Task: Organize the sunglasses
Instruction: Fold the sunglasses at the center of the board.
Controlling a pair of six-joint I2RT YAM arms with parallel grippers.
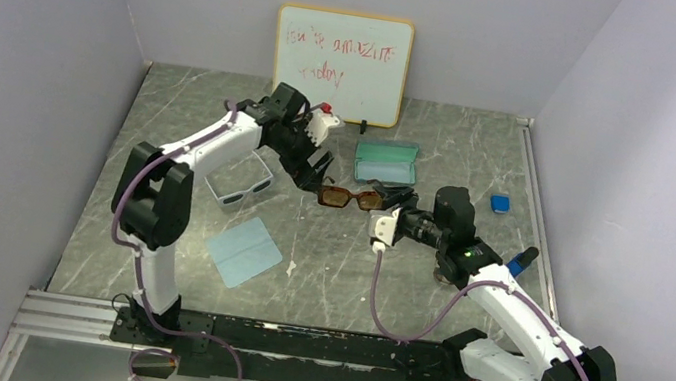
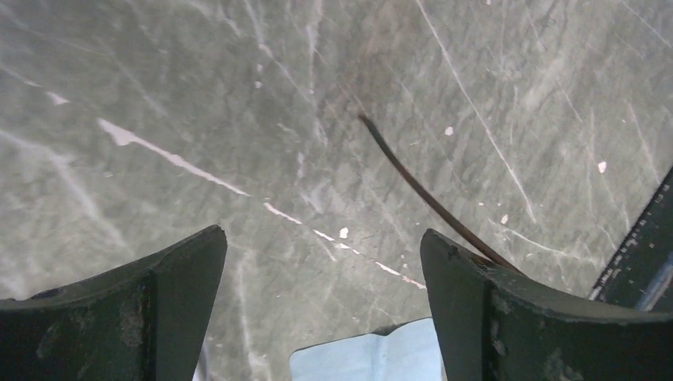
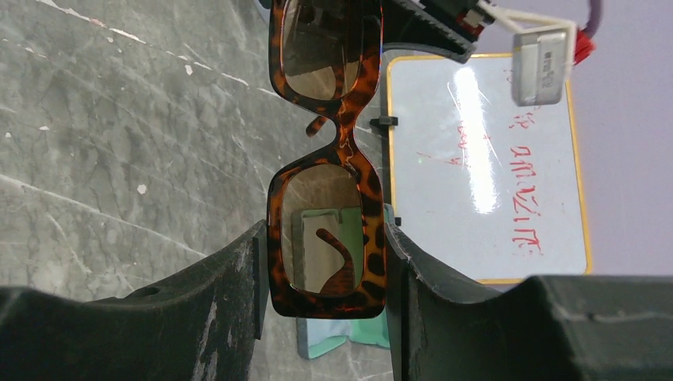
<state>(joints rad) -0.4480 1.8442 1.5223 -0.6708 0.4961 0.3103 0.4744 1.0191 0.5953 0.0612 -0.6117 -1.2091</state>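
Right end effector (image 3: 325, 266) clamps one lens of the brown sunglasses (image 1: 350, 197) above the worktop (image 1: 351, 278), while the left end effector (image 2: 321, 250) gapes wide beside them.

Even light, glare on whiteboard (image 3: 476, 143)

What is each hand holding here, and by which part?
Right hand grips the brown sunglasses by one lens rim; left hand open, holding nothing.

illegible red scrawl on whiteboard (image 1: 340, 64)
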